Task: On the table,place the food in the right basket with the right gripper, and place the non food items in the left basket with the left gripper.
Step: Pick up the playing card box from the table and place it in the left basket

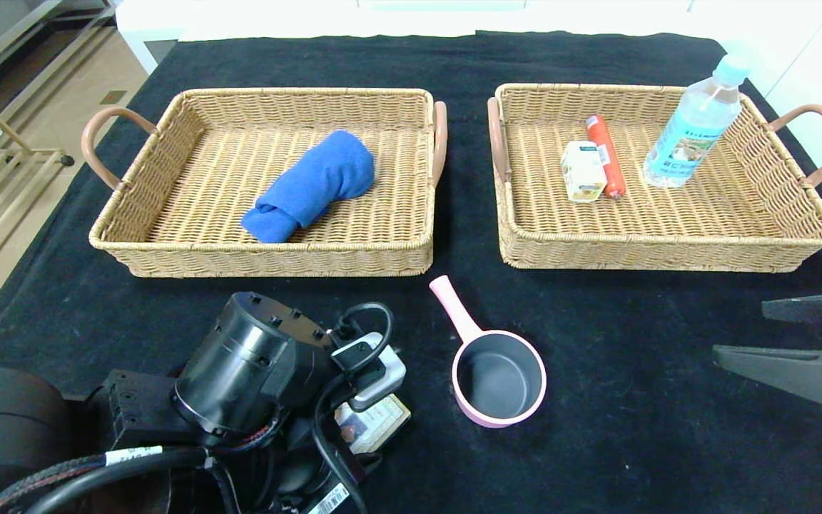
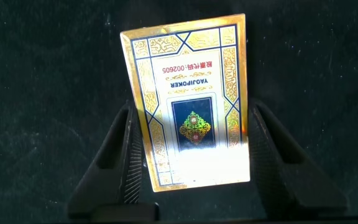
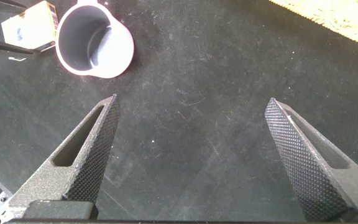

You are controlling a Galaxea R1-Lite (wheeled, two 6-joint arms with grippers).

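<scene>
A gold and blue playing-card box [image 2: 191,106] lies between the fingers of my left gripper [image 2: 191,109], which press on both its long sides. In the head view the box [image 1: 375,421] is low on the black table under my left gripper [image 1: 343,421]. A pink saucepan [image 1: 499,378] stands on the table at front centre and also shows in the right wrist view [image 3: 95,40]. My right gripper [image 1: 739,330] is open and empty above bare cloth at the front right [image 3: 192,99].
The left basket [image 1: 261,253] holds a rolled blue towel [image 1: 311,185]. The right basket [image 1: 653,257] holds a red sausage [image 1: 605,153], a small carton [image 1: 582,171] and an upright water bottle [image 1: 693,128]. The table's left edge drops to the floor.
</scene>
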